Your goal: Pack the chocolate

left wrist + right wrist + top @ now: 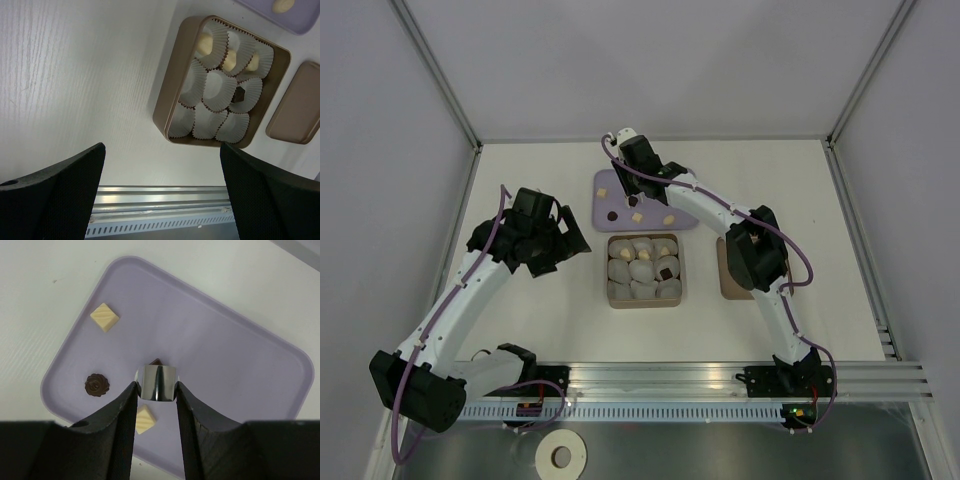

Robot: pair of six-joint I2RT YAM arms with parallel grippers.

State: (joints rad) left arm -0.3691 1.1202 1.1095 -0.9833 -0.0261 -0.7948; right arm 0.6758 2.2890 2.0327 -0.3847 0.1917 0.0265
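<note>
— Starting at the left of the overhead view, what is the left gripper (560, 232) up to?

— Nothing much. It hangs over the counter (520, 320) with its jaws spread wide and empty, left of the box (612, 270).

— And top centre?

— The right gripper (156, 390) is down over the purple tray (240, 365), pinching a silvery piece (157, 382). A dark corner (156, 361) pokes out beyond it. I cannot tell whether the piece is off the tray.

— So which step is this?

— The pick, I'd say. Chocolate lies loose on the tray: a cream square (105, 317) upper left, a dark rosette (96, 385) at the left, another cream square (145, 419) by the left finger.

— And the box?

— Centre of frame, its paper cups (218, 90) partly filled: three cream pieces (229, 61) along one row, one dark piece (239, 95). The lid (295, 105) lies off, to its right.

— Next move?

— Carry to an empty cup, and release low enough that the cup isn't knocked.
</note>
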